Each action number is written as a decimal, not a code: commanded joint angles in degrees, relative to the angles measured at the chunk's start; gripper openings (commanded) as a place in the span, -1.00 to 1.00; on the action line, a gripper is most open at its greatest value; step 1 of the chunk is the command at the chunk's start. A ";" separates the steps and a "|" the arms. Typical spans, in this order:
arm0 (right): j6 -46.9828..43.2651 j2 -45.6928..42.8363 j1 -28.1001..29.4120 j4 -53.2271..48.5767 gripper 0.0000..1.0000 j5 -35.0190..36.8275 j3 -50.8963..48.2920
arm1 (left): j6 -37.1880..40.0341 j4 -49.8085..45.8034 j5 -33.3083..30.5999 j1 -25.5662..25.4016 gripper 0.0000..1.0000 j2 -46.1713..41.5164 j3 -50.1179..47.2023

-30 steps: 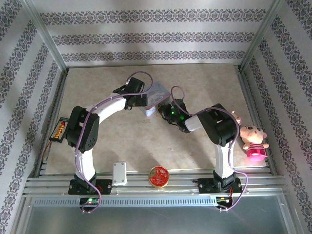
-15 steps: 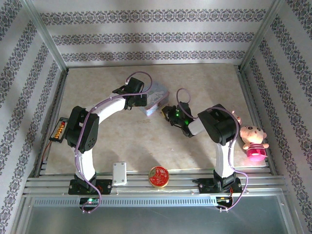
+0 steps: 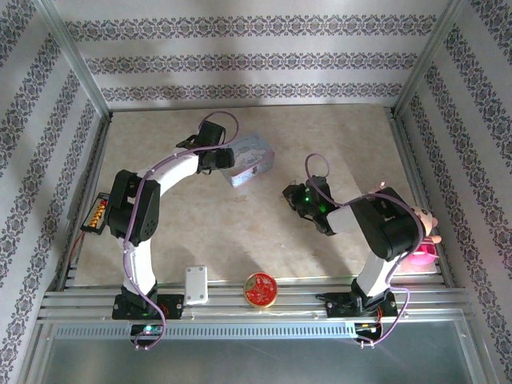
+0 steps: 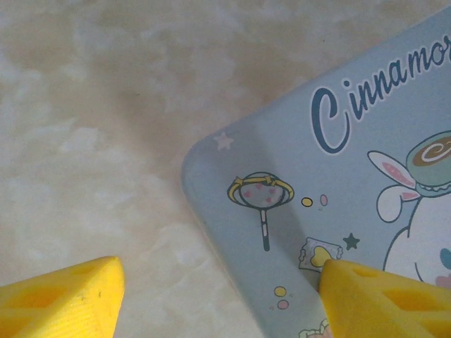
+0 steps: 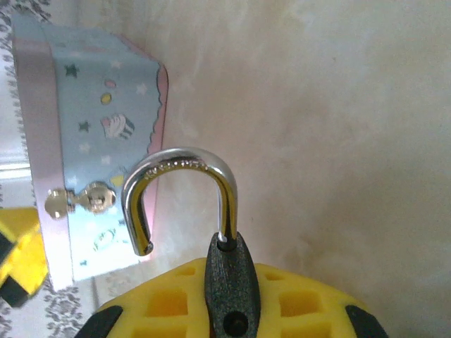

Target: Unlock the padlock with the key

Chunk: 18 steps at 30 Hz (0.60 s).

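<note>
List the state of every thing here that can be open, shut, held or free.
padlock, unlocked, held by its body in the right gripper
shackle, swung open, one end free
right gripper, shut on the padlock
left gripper, open at the tin's corner
tin, lid down, not held
</note>
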 commanded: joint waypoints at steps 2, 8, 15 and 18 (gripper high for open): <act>-10.41 -5.66 0.02 -14.49 -1.00 2.54 1.25 | -0.98 1.04 5.58 1.38 0.45 5.67 3.18; -21.61 -10.83 0.95 -35.23 -1.00 6.72 7.19 | -2.10 5.37 14.03 3.41 0.39 12.05 9.82; -29.98 -10.41 -3.29 -45.60 -1.00 -0.97 12.21 | -6.75 10.48 21.64 6.35 0.77 15.08 14.70; -33.24 -8.67 -5.08 -49.50 -1.00 -3.48 14.34 | -7.31 10.99 21.98 7.30 0.91 13.14 14.66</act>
